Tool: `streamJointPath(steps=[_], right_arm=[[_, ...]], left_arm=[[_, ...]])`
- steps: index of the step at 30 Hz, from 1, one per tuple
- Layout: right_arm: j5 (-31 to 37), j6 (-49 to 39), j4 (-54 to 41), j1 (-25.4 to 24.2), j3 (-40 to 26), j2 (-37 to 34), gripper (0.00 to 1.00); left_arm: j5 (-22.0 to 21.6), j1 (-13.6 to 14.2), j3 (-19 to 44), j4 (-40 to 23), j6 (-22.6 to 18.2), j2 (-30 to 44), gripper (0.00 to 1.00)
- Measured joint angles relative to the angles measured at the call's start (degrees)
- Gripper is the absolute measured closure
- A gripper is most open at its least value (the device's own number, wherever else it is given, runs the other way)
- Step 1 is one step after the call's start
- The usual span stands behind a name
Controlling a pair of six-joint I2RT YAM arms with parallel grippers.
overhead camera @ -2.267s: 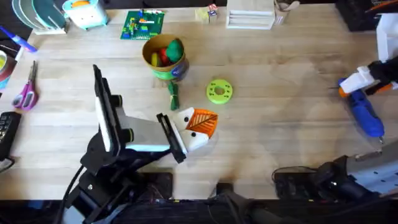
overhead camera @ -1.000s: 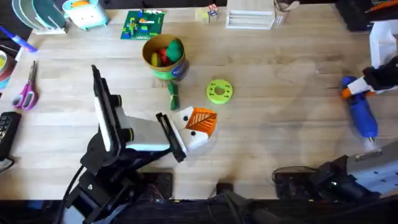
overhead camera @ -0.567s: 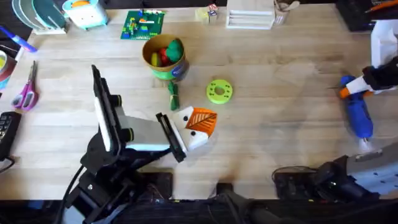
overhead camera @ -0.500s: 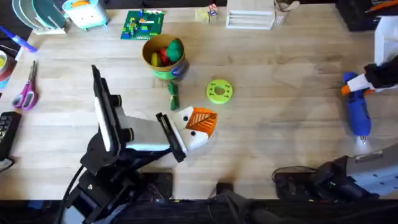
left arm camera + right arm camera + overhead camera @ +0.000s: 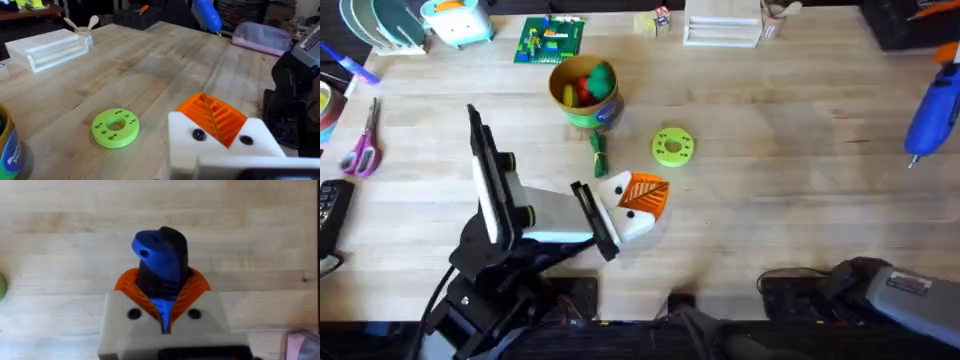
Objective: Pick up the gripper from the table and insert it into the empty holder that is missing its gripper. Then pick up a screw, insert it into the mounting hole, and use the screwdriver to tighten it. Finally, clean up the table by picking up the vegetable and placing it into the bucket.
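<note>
Carrying the screwdriver (image 5: 931,107) aloft at the table's far right, clamped in the right gripper (image 5: 162,315).

Its slim blue body hangs above the wood with the thin bit pointing down and slightly toward the near edge; the orange ribbed pads (image 5: 192,287) pinch it near the dark cap. The mounting hole it must reach lies well apart, across the table at the holder (image 5: 632,210), where the orange gripper (image 5: 648,192) already sits, so the right arm has to cross leftward. The left gripper (image 5: 220,135) rests low by the lime-green disc (image 5: 672,146); whether its fingers are parted I cannot tell.
</note>
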State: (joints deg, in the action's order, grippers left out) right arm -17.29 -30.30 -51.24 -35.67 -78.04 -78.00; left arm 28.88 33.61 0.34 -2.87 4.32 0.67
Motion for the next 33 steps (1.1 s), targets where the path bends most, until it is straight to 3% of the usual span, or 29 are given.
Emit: streamJointPath(steps=[4, 9, 13, 22, 33], right_arm=[[-3.57, 1.67, -0.27, 3.71, 0.0, 8.16, 0.976], [-8.55, 3.43, -1.18, 11.85, 0.53, 16.67, 0.976], [-11.13, 5.45, 1.48, 18.14, 5.54, 21.33, 0.976], [-18.9, 20.15, 29.81, 33.54, 22.24, 26.24, 0.976], [-21.61, 28.61, 51.25, 56.3, 23.15, 27.34, 0.976]], left_arm=[[0.0, 0.0, 0.0, 0.0, 0.0, 0.0, 0.995], [0.0, 0.02, 0.0, 0.02, 0.0, 0.0, 0.995], [-0.02, 0.02, 0.0, 0.0, 0.0, 0.0, 0.995], [-0.02, 0.02, 0.0, 0.0, 0.0, 0.0, 0.995], [-0.02, 0.0, 0.0, 0.0, 0.0, 0.0, 0.995]])
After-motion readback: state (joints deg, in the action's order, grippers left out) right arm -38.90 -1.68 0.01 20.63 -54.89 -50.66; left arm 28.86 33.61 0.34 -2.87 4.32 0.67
